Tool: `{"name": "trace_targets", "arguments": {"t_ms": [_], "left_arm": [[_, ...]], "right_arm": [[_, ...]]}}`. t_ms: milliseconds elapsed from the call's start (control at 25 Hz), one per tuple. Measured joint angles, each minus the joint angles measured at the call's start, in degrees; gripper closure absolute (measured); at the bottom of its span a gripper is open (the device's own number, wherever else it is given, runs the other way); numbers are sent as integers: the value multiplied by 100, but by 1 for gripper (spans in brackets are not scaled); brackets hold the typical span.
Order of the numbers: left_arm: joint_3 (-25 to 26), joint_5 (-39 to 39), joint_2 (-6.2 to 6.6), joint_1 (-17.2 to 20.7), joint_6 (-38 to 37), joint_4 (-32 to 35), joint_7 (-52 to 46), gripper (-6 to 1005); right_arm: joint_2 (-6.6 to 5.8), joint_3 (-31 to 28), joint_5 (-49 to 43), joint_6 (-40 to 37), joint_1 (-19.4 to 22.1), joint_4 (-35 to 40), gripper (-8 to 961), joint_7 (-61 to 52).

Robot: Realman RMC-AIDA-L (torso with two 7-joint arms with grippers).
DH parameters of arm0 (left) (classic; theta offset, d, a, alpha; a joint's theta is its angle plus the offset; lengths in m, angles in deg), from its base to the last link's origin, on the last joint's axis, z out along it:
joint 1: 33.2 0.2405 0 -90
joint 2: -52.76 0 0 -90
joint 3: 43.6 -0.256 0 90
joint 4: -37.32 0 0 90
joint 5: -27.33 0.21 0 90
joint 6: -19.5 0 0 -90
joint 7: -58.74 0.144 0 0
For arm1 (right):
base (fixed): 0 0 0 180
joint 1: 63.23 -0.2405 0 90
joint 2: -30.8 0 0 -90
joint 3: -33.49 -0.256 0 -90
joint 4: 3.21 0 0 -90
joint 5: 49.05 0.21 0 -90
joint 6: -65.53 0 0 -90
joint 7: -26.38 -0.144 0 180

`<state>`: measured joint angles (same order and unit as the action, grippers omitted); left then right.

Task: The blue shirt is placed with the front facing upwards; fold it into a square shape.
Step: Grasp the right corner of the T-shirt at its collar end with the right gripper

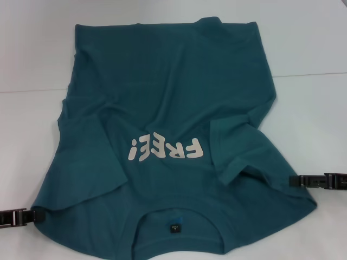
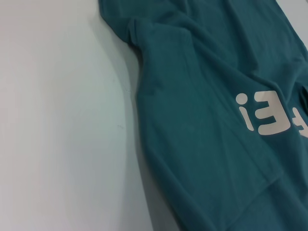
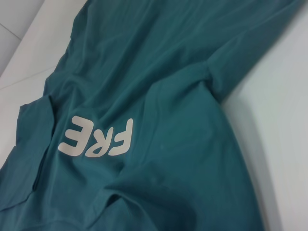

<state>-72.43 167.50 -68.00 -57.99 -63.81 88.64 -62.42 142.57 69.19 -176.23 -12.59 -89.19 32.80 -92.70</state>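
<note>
Neck label and collar nearest the head camera; the blue shirt lies front-up on the white counter, both sleeves folded inward beside the "FREE!" lettering. Left gripper and right gripper sit at the shoulder edges; whether their fingers hold cloth cannot be told. Judged best: lift both shoulders evenly and carry them toward the hem. Only the head view shows the grippers; the wrist views show just cloth and sleeve creases.

White table surface, with a thin seam line running across its far part.
</note>
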Motion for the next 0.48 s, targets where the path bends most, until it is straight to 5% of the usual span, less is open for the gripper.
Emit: {"name": "trace_targets", "arguments": {"t_ms": [480], "left_arm": [[0, 0, 0, 23, -1, -8, 13, 976]], "right_arm": [[28, 43, -10, 21, 31, -37, 130, 23]]}}
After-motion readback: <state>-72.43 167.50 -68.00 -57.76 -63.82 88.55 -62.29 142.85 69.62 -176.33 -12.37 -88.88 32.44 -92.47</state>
